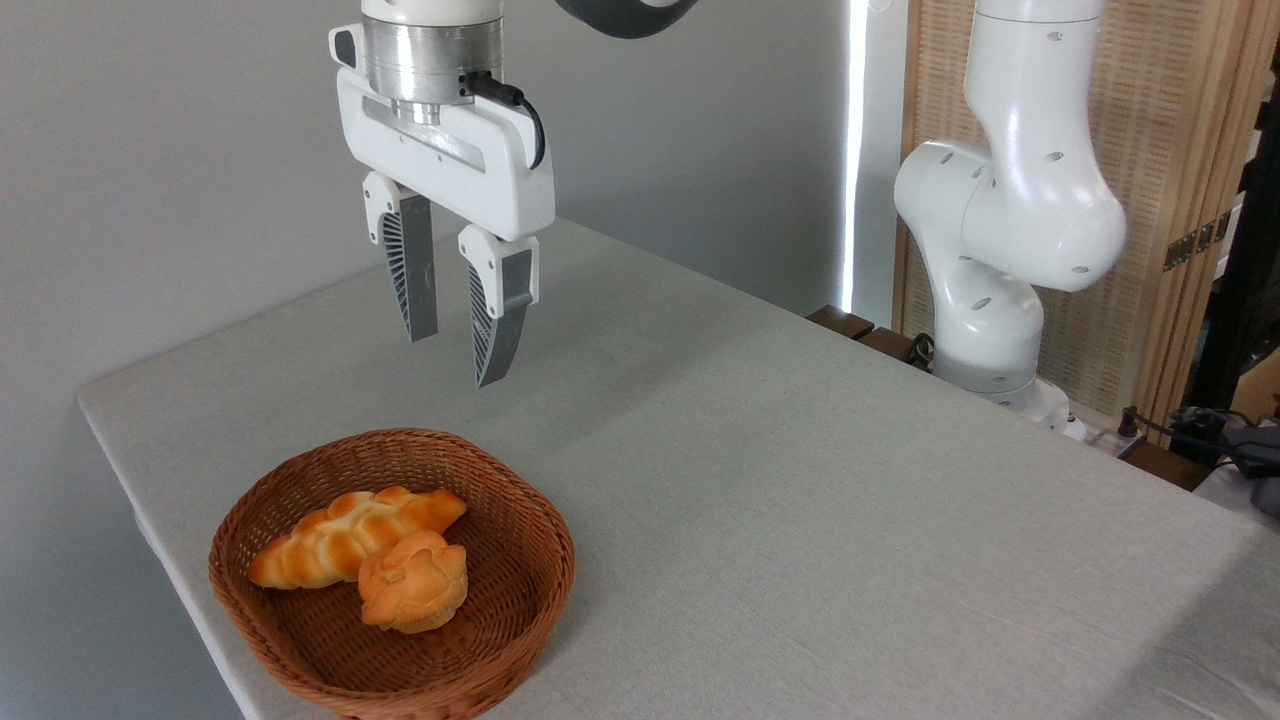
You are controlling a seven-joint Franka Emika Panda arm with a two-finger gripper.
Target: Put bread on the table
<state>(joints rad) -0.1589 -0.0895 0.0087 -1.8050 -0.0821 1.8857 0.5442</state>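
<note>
The gripper (455, 350) hung above the table (800, 480), up and behind the basket (520, 600), its two fingers fully parted and holding nothing. The bread (340, 535) lay inside the basket, not yet moved, with a round bun (415, 582) touching its near side and overlapping its middle.

The loaf's long axis ran from lower left to upper right across the basket floor, one tapered end pointing at the left wall, the other toward the back right. It looked light and probably somewhat soft, with braided ridges that should give the fingers purchase. The left half, clear of the bun, seemed the best place to grip, fingers closing across the width. A hard squeeze might dent it.
</note>
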